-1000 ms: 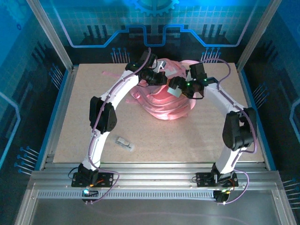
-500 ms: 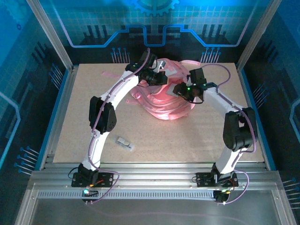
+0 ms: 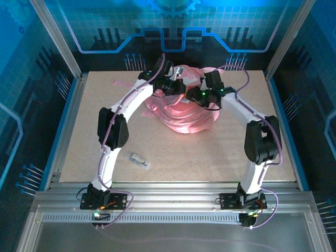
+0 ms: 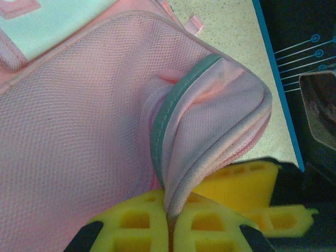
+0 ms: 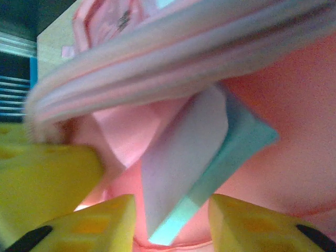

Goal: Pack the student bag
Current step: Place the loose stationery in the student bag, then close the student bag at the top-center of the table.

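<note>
Right gripper (image 5: 170, 202) slid left into the student bag (image 3: 184, 118), upper centre; its jaws I can't judge; left gripper (image 4: 169, 223) clamps bag fabric.

The top view looks down from behind the table (image 3: 210, 157)'s near edge; both wrist views sit very close on the bag (image 3: 186, 121), which all three share.
</note>
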Robot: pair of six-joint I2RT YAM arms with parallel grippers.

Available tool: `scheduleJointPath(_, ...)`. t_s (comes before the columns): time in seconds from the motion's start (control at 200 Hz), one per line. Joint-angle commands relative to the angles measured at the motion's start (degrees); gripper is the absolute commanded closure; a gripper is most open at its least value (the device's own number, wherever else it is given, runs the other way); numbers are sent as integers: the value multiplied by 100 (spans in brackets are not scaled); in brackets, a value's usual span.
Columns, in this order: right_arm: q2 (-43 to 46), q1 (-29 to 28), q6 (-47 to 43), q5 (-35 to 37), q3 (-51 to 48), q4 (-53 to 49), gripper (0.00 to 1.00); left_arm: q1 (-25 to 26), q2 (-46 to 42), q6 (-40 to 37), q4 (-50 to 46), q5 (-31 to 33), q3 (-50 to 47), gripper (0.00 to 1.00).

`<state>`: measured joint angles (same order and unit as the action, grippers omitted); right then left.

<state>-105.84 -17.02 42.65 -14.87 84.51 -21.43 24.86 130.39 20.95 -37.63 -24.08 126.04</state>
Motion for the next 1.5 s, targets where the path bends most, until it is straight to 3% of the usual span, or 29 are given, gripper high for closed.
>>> scheduleJointPath(0.0,455,85,-313,262,-144,-411,49,27,-436,185,380,-154,-51,100)
scheduleJointPath(0.065,731,168,-428,421,-311,-517,51,22,-440,221,437,-196,-58,100)
scheduleJointPath(0.19,952,204,-435,338,-580,-318,66,28,-446,304,513,-248,-61,100)
scheduleJointPath(0.45,137,15,-40,236,-484,579,80,113,-562,282,533,-315,-174,100)
scheduleJointPath(0.6,-472,-139,-12,222,7,775,82,140,-581,305,515,-372,-213,100)
scheduleJointPath(0.73,-668,-179,93,-406,75,1356,82,138,-553,367,539,-363,-167,100)
scheduleJointPath(0.825,-346,-181,-90,-542,-162,1449,81,119,-537,366,555,-274,-180,100)
scheduleJointPath(0.996,718,-190,-608,-315,-947,763,71,30,-557,452,687,-158,-378,100)
scheduleJointPath(1.036,1017,-214,-736,-350,-1204,699,66,-21,-573,516,748,-187,-457,93)
scheduleJointPath(1.176,1890,-493,-1305,-790,-1951,678,40,-265,-703,777,912,-333,-776,55)
scheduleJointPath(1.296,2226,-1126,-1945,-411,-2055,58,26,-466,-1182,823,1227,-384,-1462,30)
scheduleJointPath(1.391,2225,-1794,-2315,3,-2144,-85,19,-617,-1809,734,1496,-313,-2267,3)
scheduleJointPath(1.491,1917,-2488,-2632,349,-2028,-153,13,-874,-2564,733,1799,-144,-3238,1)
